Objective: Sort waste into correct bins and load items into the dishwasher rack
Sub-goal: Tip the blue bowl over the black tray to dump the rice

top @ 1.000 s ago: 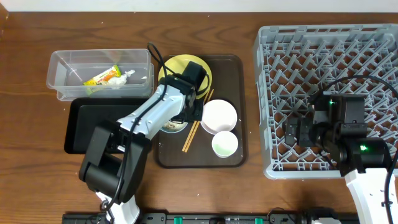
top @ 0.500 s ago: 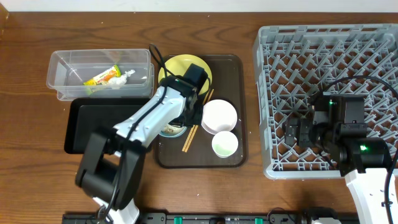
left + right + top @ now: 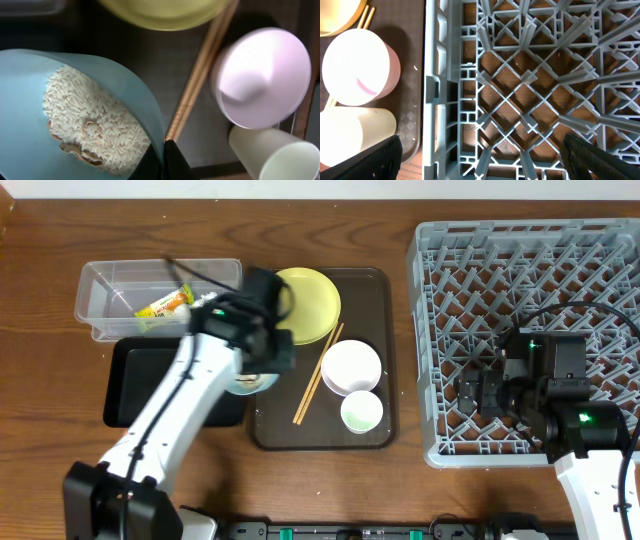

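My left gripper is shut on the rim of the light blue bowl, which holds white rice scraps. From overhead, that gripper and bowl are over the left edge of the brown serving tray, beside the black tray. The green-and-orange wrapper lies in the clear tub. On the serving tray are the yellow plate, chopsticks, white bowl and pale cup. My right gripper hangs open over the grey rack, near its left wall.
The rack fills the right side of the table, close to the serving tray's right rim. The white bowl and cup sit just left of that wall. Bare wood runs along the table's front and back edges.
My left arm has swung left, carrying the blue bowl from beside the chopsticks to the serving tray's left edge. The yellow plate now shows all but its left edge. The right arm has not moved.
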You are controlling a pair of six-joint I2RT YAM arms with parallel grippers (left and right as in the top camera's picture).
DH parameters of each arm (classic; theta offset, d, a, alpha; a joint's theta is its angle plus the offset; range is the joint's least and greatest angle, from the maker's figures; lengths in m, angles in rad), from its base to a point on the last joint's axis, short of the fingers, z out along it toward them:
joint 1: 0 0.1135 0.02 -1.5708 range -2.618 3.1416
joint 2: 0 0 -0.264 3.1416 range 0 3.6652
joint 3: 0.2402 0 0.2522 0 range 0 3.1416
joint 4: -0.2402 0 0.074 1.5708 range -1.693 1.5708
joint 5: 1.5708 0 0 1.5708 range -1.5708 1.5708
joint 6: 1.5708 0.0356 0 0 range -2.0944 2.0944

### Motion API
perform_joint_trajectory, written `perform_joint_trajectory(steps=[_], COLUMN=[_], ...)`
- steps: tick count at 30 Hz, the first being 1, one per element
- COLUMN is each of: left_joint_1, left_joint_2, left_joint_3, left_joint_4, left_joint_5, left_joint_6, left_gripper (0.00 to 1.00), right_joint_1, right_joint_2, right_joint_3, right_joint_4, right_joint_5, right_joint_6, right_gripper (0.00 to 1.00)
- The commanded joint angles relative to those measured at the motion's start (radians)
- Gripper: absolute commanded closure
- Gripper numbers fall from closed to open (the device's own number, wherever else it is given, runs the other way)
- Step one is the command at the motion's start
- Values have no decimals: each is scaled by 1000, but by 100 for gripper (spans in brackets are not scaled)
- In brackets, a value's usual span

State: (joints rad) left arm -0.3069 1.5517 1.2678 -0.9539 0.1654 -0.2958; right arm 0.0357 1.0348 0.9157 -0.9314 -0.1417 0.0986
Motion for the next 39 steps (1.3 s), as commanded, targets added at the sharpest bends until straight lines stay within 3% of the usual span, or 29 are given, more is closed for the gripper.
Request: perform_joint_trajectory(steps=[1, 10, 18, 29, 39], left_joint_1=[111, 447, 702, 830, 870], left_joint_2=[-10, 21, 140, 322, 336], left_joint_3=[2, -61, -121, -122, -126], left_joint_4=[-14, -10, -11, -16, -49], left_joint_5=[115, 575, 987, 1248, 1381], left_joint_6=[17, 286, 435, 445, 441], left_gripper=[94, 94, 94, 94, 94], right_joint_1=[-5, -4, -4, -4, -4], right_joint_2=[-2, -2, -2, -2, -2], right_joint_3=[19, 19, 19, 19, 19], right_joint_4=[-4, -4, -4, -4, -4], right_joint_5=[-6, -6, -6, -6, -6], right_joint_6=[2, 2, 2, 2, 2], right_gripper=[1, 1, 1, 1, 1])
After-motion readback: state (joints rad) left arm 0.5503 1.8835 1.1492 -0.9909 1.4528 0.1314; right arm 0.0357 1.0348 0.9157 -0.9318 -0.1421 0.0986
